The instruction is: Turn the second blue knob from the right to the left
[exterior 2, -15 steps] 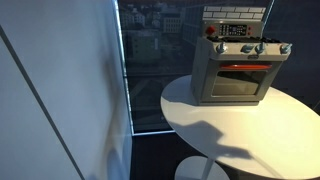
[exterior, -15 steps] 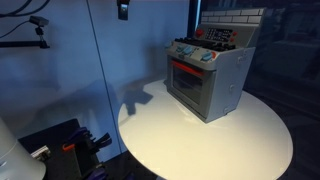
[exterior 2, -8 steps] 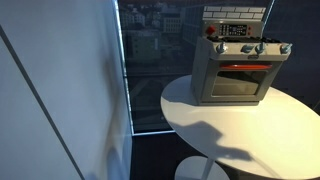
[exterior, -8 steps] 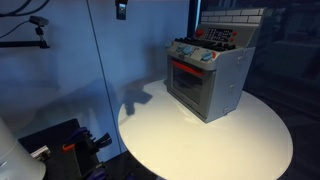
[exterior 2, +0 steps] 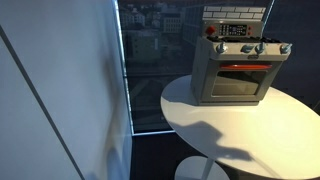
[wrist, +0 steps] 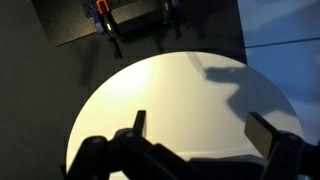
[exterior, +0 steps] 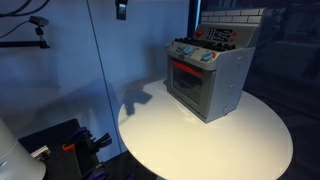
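A grey toy oven (exterior: 205, 80) with a red-handled door stands at the back of the round white table (exterior: 200, 140); it shows in both exterior views, here too (exterior 2: 235, 75). A row of blue knobs (exterior: 196, 53) runs along its top front edge (exterior 2: 250, 48); the second from the right (exterior 2: 259, 48) is small and its setting is unreadable. My gripper (wrist: 203, 125) is open and empty, high above the table and away from the oven. Only a dark part of it shows at the top of an exterior view (exterior: 122, 10). The oven's edge is in the wrist view.
A tall glass wall (exterior 2: 130, 70) stands beside the table. Dark equipment with orange-handled clamps (wrist: 105, 15) lies on a raised bench past the table edge, also in an exterior view (exterior: 75, 140). A camera on an arm (exterior: 38, 22) is mounted on the wall.
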Controlling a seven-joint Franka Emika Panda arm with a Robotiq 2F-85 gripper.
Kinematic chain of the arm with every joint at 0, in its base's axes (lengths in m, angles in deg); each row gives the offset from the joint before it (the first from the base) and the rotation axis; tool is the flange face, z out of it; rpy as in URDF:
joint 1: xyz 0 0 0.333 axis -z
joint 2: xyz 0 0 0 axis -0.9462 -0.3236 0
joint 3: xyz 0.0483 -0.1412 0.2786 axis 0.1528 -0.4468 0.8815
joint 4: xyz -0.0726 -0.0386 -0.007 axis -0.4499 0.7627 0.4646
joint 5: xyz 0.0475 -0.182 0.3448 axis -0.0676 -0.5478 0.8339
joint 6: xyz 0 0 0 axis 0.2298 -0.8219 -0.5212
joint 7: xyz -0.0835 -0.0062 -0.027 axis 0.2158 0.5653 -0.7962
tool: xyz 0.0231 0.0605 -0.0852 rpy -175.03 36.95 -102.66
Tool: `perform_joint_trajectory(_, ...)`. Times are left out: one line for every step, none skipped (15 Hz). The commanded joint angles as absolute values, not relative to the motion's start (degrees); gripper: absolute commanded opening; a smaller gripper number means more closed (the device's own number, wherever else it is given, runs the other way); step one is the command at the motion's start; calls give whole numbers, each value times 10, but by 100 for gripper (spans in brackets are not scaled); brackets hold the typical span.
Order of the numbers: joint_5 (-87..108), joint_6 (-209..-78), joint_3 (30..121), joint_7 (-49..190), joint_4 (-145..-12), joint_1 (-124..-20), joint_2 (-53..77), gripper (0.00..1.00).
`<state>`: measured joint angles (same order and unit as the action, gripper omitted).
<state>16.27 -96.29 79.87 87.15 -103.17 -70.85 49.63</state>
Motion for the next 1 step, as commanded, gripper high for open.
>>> perform_joint_trajectory(166,-962,807,868,-1030,-698,496,100)
